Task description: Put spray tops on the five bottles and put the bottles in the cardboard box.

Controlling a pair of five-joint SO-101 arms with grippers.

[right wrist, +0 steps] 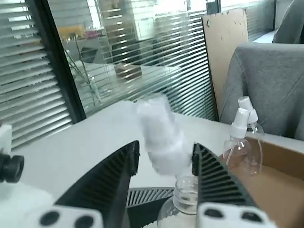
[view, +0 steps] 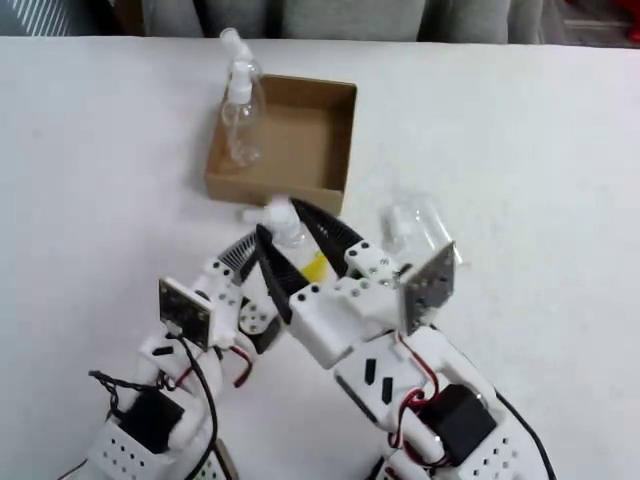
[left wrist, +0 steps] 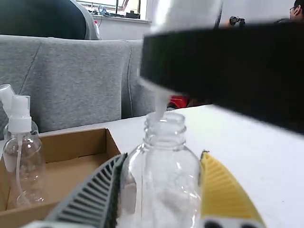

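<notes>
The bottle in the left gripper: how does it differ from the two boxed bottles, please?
The held bottle has an open neck, spray top in the right gripper above; the boxed bottles are capped. The held bottle sits in the left gripper outside the cardboard box; the boxed bottles stand inside. All are clear.

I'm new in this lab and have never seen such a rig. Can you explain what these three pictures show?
These are two small robot arms at a white table. One picture looks down from a fixed camera; the other two come from cameras on the arms' wrists. The left arm grips a clear bottle upright in its jaws, while the right arm holds a white spray top in its jaws over the open neck, the tube dipping in. Beyond them sits a cardboard box with two capped bottles standing inside. Beside the box a loose bottle lies on the table.
</notes>
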